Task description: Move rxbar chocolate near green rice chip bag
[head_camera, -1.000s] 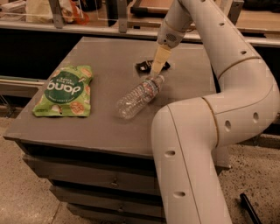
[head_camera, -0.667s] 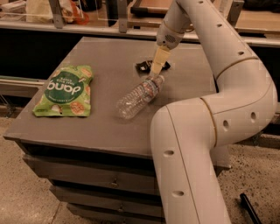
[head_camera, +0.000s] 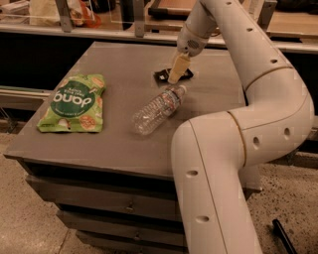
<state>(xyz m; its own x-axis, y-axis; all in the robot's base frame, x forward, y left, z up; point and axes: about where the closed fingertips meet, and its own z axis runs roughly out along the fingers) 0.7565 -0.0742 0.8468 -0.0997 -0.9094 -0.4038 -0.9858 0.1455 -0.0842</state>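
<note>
The rxbar chocolate (head_camera: pixel 164 75) is a small black wrapper lying on the grey table (head_camera: pixel 119 134) toward the back middle, partly covered by my gripper. My gripper (head_camera: pixel 176 74) points down right over the bar, its cream fingers touching or almost touching the wrapper. The green rice chip bag (head_camera: pixel 73 102) lies flat at the table's left side, far from the bar.
A clear plastic water bottle (head_camera: pixel 158 108) lies on its side just in front of the bar, between it and the table's front. My white arm (head_camera: pixel 233 149) fills the right side. A counter with clutter (head_camera: pixel 59 12) runs behind the table.
The gripper has shifted very slightly left over the bar. The bag, bottle and bar have not moved.
</note>
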